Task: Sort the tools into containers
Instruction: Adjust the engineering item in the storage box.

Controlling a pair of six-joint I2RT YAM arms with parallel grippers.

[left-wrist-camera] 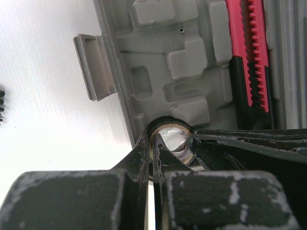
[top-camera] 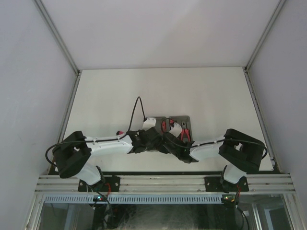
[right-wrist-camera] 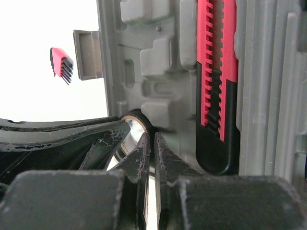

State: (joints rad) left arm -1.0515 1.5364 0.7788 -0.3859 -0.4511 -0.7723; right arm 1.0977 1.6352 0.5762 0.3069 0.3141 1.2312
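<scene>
Tray (top-camera: 186,119) is sitting mostly hidden from me overhead; left gripper (left-wrist-camera: 153,160) and right gripper (right-wrist-camera: 151,153) are pressing closed at the ring (left-wrist-camera: 170,138), hold unclear.

Top camera, mounted high behind the rig, looks down and forward over the white table (top-camera: 105,96) to the far wall (top-camera: 158,33), with the grey tray (top-camera: 186,118) small at mid-table. Each wrist camera sits just behind its own fingers and very near that tray. The left gripper (left-wrist-camera: 152,148) fills the near edge of one view, the right gripper (right-wrist-camera: 151,139) the other. Both close views share the tray's latch tab (left-wrist-camera: 93,67), the dark ring (right-wrist-camera: 134,119) and a red-and-black handle (right-wrist-camera: 216,72).
</scene>
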